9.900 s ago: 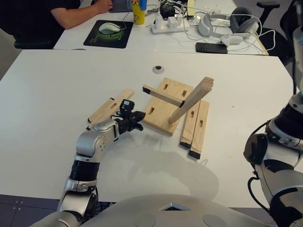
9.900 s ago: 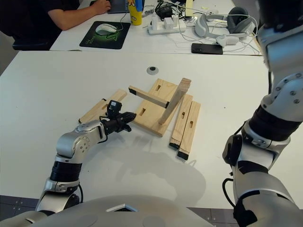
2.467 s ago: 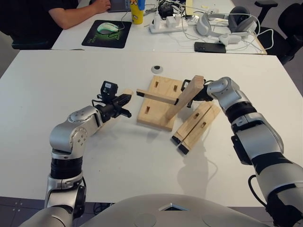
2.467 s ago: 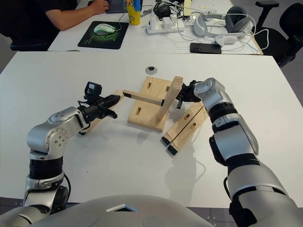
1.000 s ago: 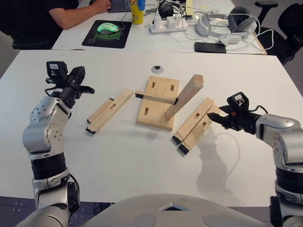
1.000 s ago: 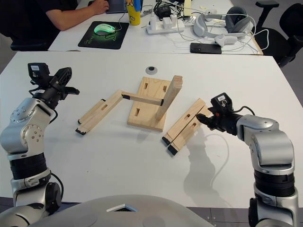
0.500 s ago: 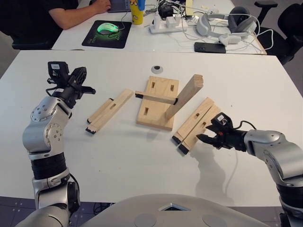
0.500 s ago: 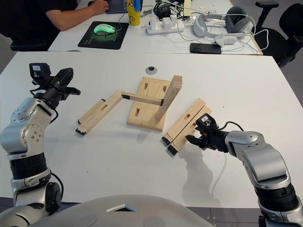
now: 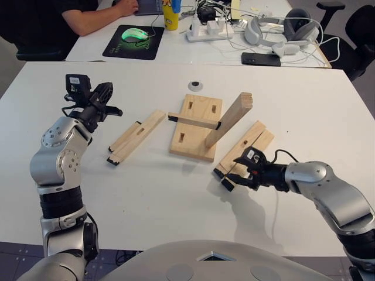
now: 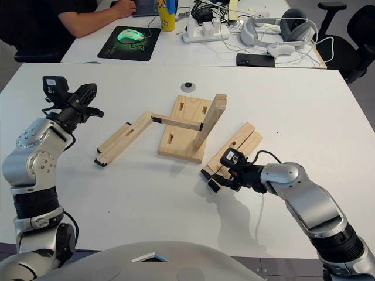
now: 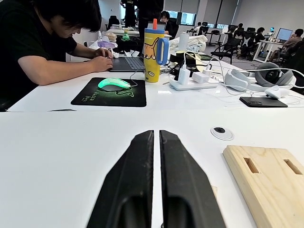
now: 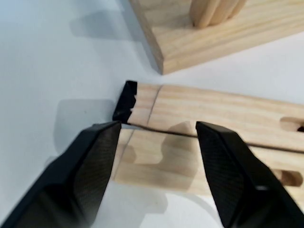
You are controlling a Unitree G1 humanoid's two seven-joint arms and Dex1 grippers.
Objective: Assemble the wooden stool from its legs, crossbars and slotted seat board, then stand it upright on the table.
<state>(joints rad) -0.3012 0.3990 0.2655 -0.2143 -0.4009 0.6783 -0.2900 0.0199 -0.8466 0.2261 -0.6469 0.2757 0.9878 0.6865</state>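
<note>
The slotted seat board [image 9: 188, 133] lies flat mid-table. One leg [image 9: 232, 117] stands tilted in it, with a crossbar [image 9: 193, 121] sticking out toward the left. Two more legs [image 9: 249, 146] lie side by side to its right, and another leg and a crossbar lie to its left. My right gripper [image 9: 233, 178] is open low at the near, black-tipped end of the right pair; in the right wrist view its fingers [image 12: 92, 156] are spaced along the nearer leg [image 12: 190, 166]. My left gripper [image 9: 110, 103] is shut and empty, raised above the table's left part, away from the wood.
A round cable grommet [image 9: 195, 86] sits behind the seat board. The desk behind holds a mouse pad [image 9: 133, 42], a cup, a phone [image 9: 260, 58] and headphones, with a person seated there. Bare tabletop lies in front of the parts.
My right gripper has come down to the near end of the right pair of legs. The left arm has risen and moved away from the wood.
</note>
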